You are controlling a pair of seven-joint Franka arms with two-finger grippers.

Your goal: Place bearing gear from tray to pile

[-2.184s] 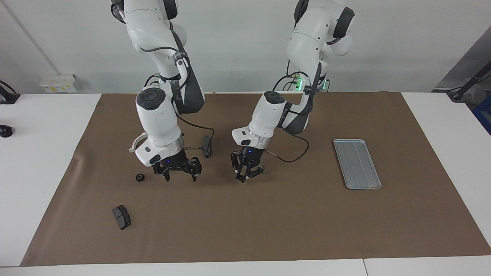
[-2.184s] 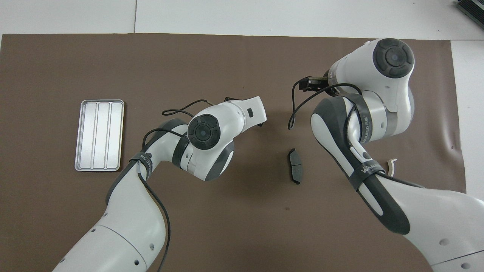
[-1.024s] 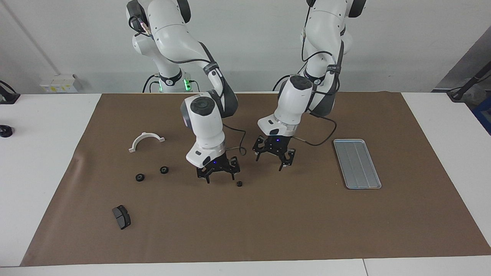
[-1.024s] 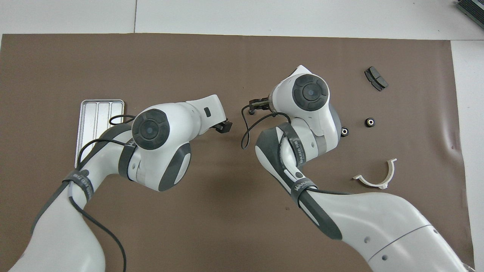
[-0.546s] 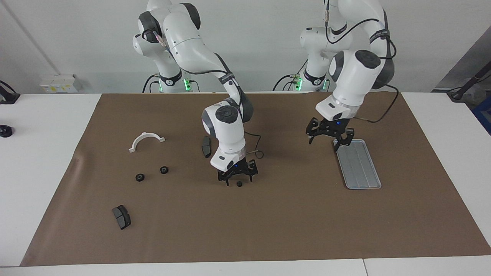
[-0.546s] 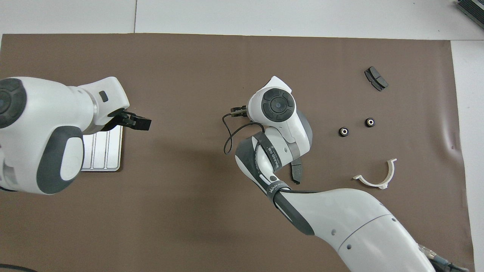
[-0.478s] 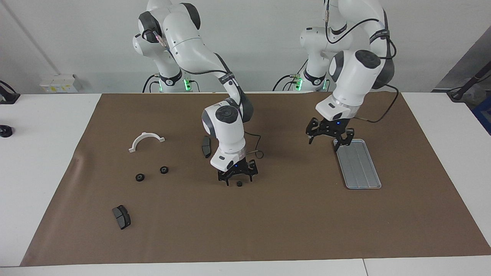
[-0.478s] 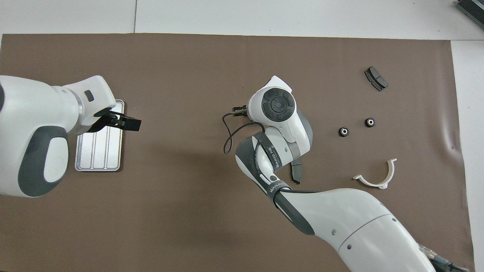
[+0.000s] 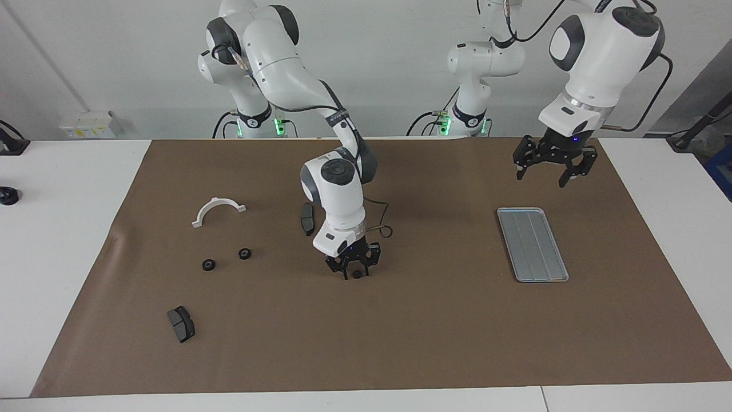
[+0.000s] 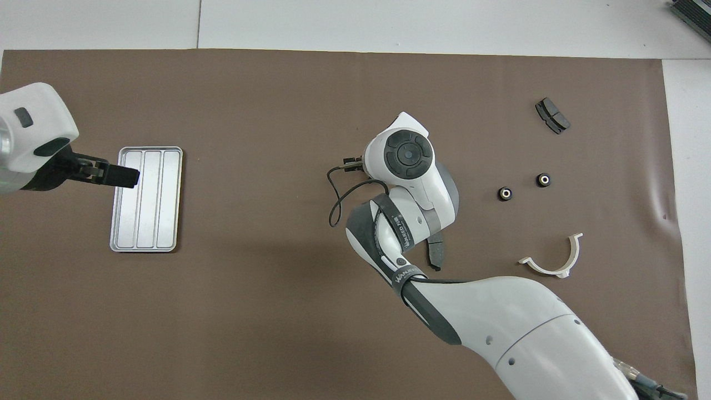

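One brown mat — white tabletop.

tray: flat silver-grey, grooved, toward the left arm's end.
pile: two black ring gears toward the right arm's end.
third gear: mid-mat, between them.
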